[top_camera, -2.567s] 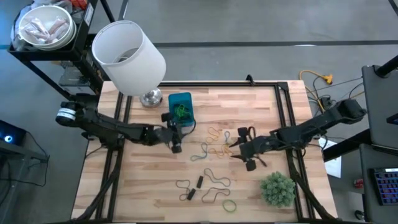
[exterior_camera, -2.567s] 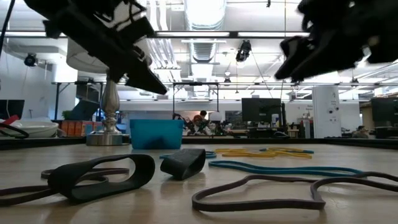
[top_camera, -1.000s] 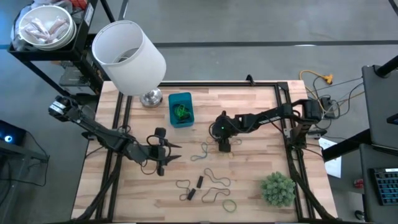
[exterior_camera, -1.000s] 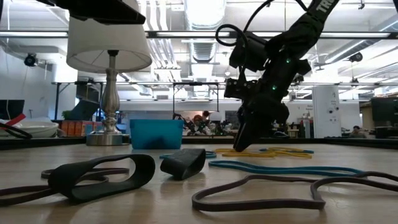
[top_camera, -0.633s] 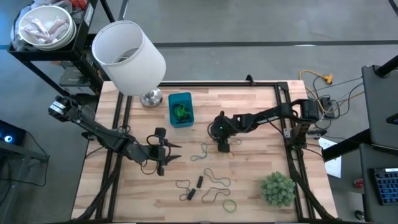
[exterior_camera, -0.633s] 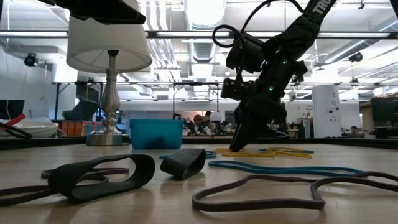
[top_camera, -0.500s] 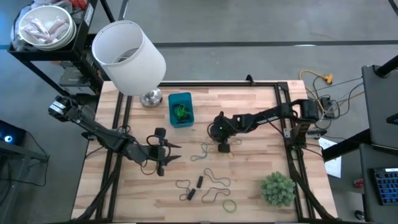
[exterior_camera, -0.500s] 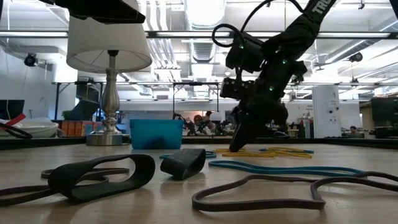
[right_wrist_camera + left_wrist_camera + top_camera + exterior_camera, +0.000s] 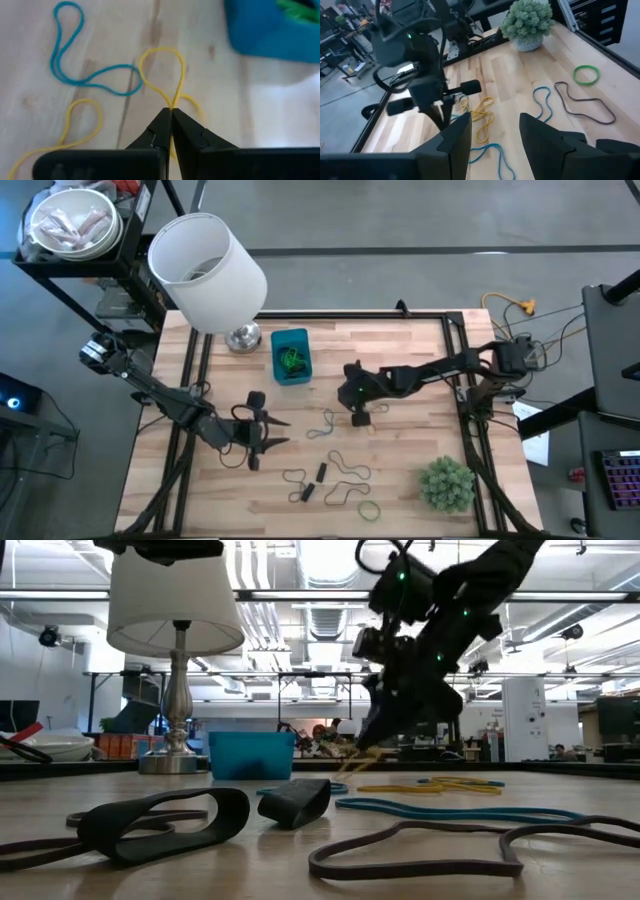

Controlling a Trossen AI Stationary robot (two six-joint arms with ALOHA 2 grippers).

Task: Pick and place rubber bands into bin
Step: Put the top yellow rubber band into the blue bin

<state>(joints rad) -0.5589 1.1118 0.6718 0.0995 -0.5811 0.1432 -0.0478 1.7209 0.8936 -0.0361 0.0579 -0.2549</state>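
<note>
Rubber bands lie loose on the wooden table: yellow ones, a teal one, a brown loop, a green ring and black ones. The blue bin stands just beyond them, slightly to the left, with green bands inside. My right gripper hovers near the bin's right side, shut on a yellow band. My left gripper hangs open above bare wood to the left of the bands, with nothing between its fingers. My right gripper pinches one yellow band between its two fingertips at a point on the loop. The fingers slant down from the table's right side. The band hangs slack below the tips; whether its lower end touches the wood I cannot tell.
A lamp with a big white shade stands at the far left corner, its metal base just left of the bin. A small green plant sits at the near right. Black frame rails border the table.
My right gripper has risen from the table top among the yellow bands and rolled a little. A yellow band has come up with it and now hangs from its tips. The other bands lie as before.
</note>
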